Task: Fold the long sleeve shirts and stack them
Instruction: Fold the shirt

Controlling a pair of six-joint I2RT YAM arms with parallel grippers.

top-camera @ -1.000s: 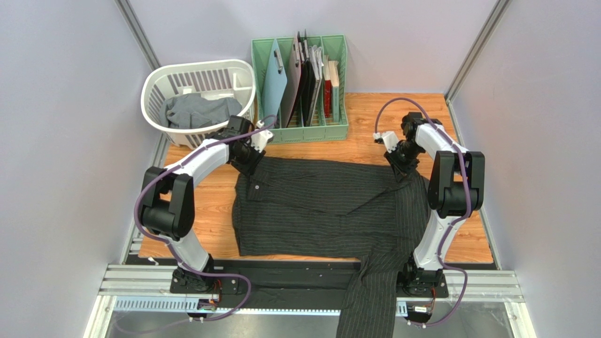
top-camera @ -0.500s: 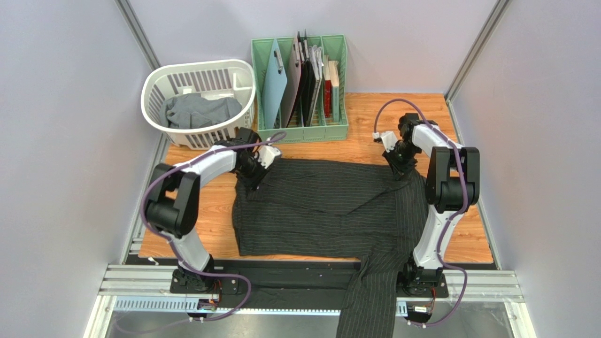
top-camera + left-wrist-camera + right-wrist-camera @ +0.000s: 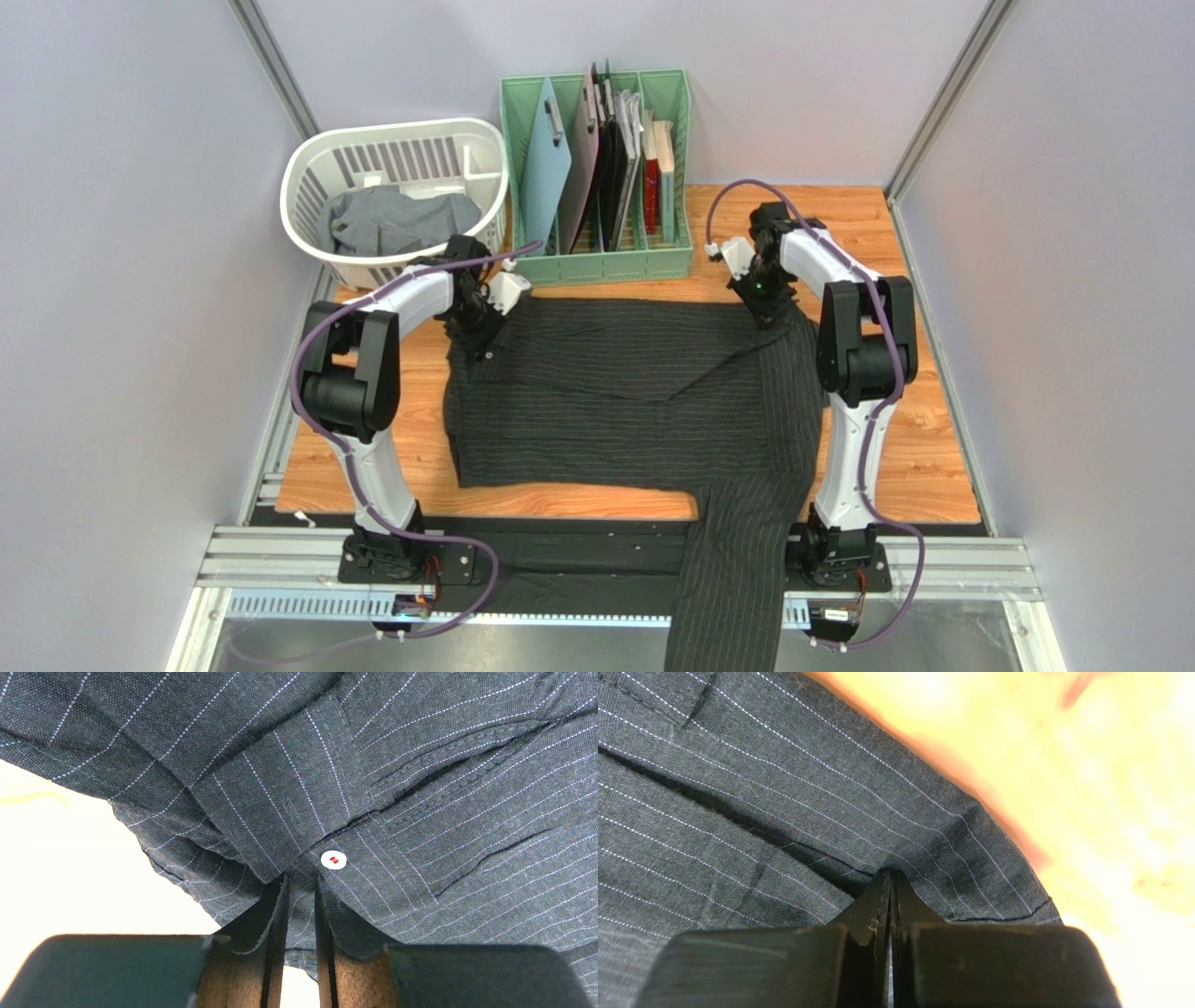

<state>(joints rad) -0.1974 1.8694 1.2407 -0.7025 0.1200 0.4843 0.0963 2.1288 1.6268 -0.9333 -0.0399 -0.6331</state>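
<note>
The black pinstriped shirt (image 3: 631,399) lies spread flat across the wooden counter (image 3: 926,462), its two far corners at the jaws: the left jaws sit on its far left corner, the right jaws on its far right corner. One long sleeve (image 3: 730,588) trails over the counter's near edge between the arm bases. The cloth is a dark woven fabric with thin pale stripes, stitched seams and a small round white button (image 3: 333,859) sewn with red thread. The left wrist view shows that button just beyond the left jaws, which stand a slim gap apart with nothing caught between them yet. The right jaws are clenched tight, pinching a ridge of striped cloth close to the shirt's edge, with bright wood showing just past it. A plain grey shirt (image 3: 386,217) lies crumpled inside the white slotted laundry basket (image 3: 302,168) at the far left, beside the green rack (image 3: 673,259) of upright boards.
</note>
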